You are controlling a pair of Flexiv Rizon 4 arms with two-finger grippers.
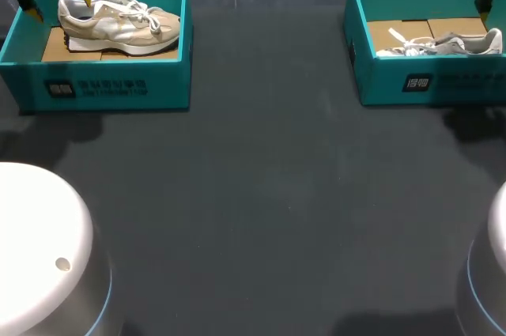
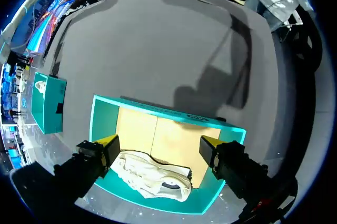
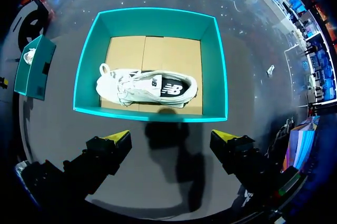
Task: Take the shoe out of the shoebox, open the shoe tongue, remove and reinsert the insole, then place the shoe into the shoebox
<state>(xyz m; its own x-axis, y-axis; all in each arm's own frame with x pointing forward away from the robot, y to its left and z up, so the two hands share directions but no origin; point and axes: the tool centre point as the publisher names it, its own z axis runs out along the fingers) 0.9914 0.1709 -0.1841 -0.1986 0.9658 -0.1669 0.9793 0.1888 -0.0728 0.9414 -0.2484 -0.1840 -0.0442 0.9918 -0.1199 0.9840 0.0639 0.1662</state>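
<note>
Left tool [image 2: 158, 145] spread wide over beige shoe [image 1: 118, 26] in teal shoebox [image 1: 111, 83], right tool [image 3: 171, 138] equally wide beside second shoebox [image 3: 213, 71] holding grey shoe [image 3: 147, 88]

Left arm housing [image 1: 35, 233]: white dome, round stud, blue-edged grey collar.
Right arm housing [image 1: 496, 257]: white over grey.
Left gripper [image 2: 158, 141]: black, yellow tips.
Right gripper [image 3: 171, 137]: black, yellow tips.
</note>
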